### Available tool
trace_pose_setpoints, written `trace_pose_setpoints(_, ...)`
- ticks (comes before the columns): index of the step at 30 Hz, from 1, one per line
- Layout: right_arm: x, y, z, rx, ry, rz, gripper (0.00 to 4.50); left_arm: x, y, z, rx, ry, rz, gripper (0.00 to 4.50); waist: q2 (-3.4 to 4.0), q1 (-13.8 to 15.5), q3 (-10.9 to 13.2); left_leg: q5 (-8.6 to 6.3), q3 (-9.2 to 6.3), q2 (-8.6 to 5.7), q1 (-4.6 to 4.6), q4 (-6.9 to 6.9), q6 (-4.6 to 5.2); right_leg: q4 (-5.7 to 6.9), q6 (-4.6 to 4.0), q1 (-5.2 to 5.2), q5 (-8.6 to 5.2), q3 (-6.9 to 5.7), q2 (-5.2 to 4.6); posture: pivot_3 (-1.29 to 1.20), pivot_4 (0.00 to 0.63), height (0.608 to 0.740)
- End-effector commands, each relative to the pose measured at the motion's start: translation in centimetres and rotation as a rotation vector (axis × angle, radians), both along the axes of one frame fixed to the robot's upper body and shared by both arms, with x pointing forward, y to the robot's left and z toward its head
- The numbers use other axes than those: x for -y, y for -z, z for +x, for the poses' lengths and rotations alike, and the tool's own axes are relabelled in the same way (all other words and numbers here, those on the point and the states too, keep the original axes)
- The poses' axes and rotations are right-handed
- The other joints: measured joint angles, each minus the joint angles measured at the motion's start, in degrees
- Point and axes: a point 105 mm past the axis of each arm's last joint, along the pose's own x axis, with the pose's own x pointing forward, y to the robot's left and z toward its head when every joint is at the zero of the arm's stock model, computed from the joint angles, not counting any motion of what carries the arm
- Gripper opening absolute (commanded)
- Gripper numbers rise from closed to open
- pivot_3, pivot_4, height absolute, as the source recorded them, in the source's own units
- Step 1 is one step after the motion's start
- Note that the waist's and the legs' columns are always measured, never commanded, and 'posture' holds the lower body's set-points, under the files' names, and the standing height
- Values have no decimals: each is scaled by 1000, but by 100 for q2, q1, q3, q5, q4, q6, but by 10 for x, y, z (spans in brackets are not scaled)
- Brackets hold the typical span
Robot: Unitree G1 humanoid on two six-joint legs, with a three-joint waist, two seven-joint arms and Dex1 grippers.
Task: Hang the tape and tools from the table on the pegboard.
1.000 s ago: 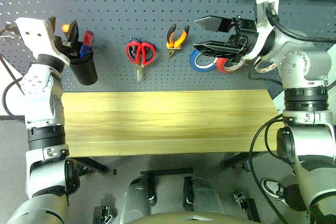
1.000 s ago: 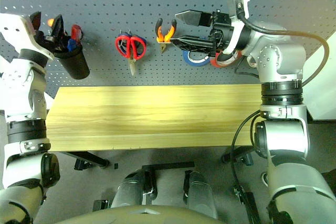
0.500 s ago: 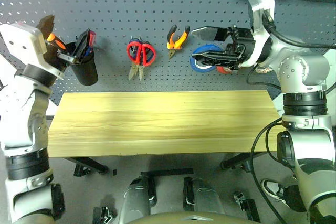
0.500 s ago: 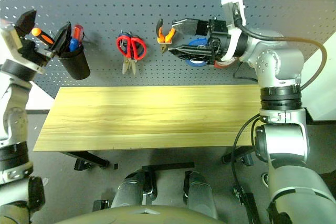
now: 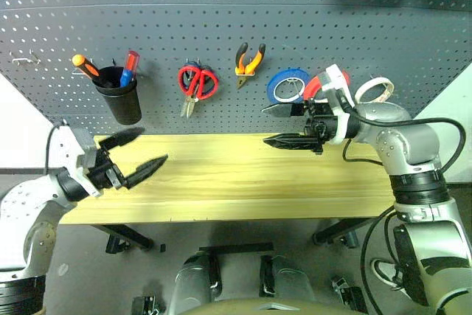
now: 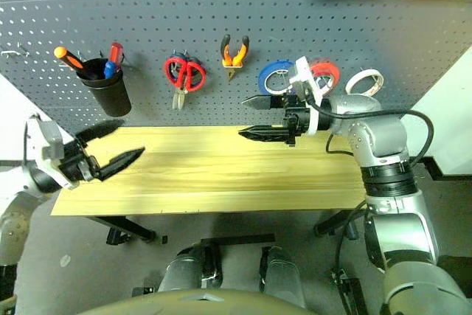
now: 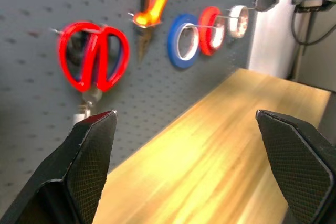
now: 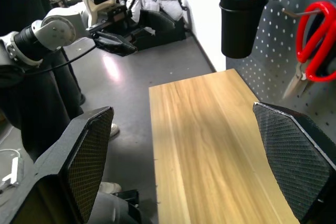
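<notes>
- Pegboard (image 5: 221,35): one dark grey panel behind the surface; it carries every item counted below.
- Surface (image 5: 236,182): one plank top, bare; no tape and no tool lies on it.
- Step in hand, as judged: hanging looks complete, both arms standing off from the board above the surface. The next move probably calls only for a check that each item sits firmly on its hook, then drawing the arms clear.
- Left claw (image 5: 139,154): one, fingers wide apart, empty, over the surface's left end.
- Right claw (image 5: 284,125): one, fingers wide apart, empty, over the back edge below the rolls.
- Cup (image 5: 122,98): one, black, hung at the board's left; it holds the screwdriver (image 5: 82,66), orange-and-black handle, plus a red-handled and a blue-handled tool (image 5: 128,66), so three items in the cup.
- Rolls: three in a row at the board's right, namely blue (image 5: 287,85), red (image 5: 317,83) partly behind the right arm, and the cream tape (image 5: 373,89) outermost.
- Scissors (image 5: 197,82): red-handled pair on its hook, blades down; blue handles show just behind, seemingly a second pair.
- Pliers (image 5: 248,60): one, hung between scissors and blue roll.
</notes>
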Motion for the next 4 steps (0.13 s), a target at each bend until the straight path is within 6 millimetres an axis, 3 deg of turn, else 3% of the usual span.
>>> trace_pose_setpoints(1,4,9,5,43,16,21,4500,6,17,-2,-17,97,-4,4441,-6,-17,-36,2,11,0,18,-4,-5,-3,6,15,0,0,2,79,35,730)
trace_pose_setpoints(4,7,24,9,33,19,4,4500,4,29,-1,-32,132,45,4441,-10,-18,-48,-1,17,5,50,-17,-2,-10,5,41,-3,-1,6,78,30,730)
